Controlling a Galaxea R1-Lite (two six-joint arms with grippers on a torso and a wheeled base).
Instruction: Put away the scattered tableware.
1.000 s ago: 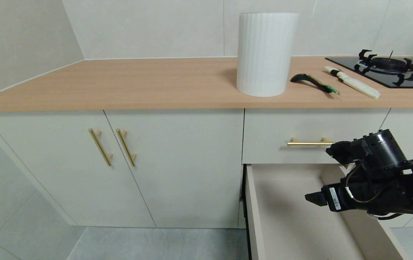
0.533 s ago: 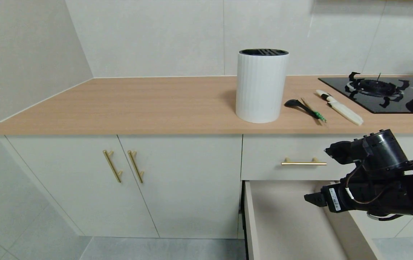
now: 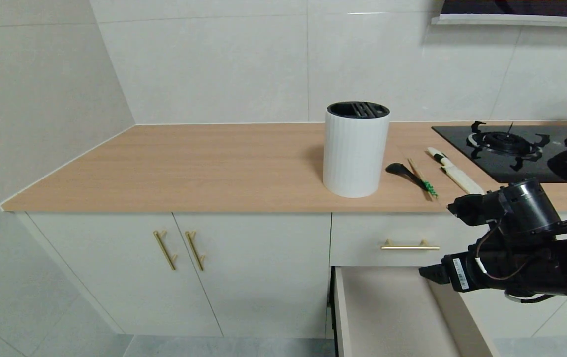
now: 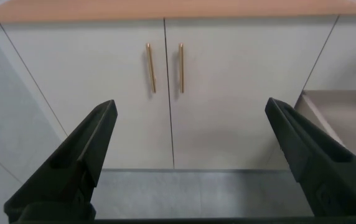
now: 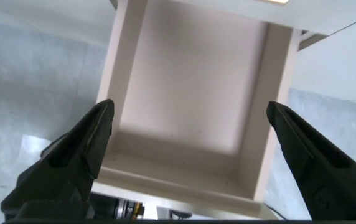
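Right wrist view: right gripper point(image 5: 189, 109) above open drawer point(image 5: 190, 56).

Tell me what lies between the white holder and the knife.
In the head view, a black spoon and chopsticks lie on the countertop between them.

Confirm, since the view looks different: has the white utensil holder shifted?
No. The white utensil holder keeps its place beside the black spoon; only the camera moved.

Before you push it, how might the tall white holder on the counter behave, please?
The white holder stands tall and upright, so a high push may tip it. Its ribbed wall probably resists slipping.
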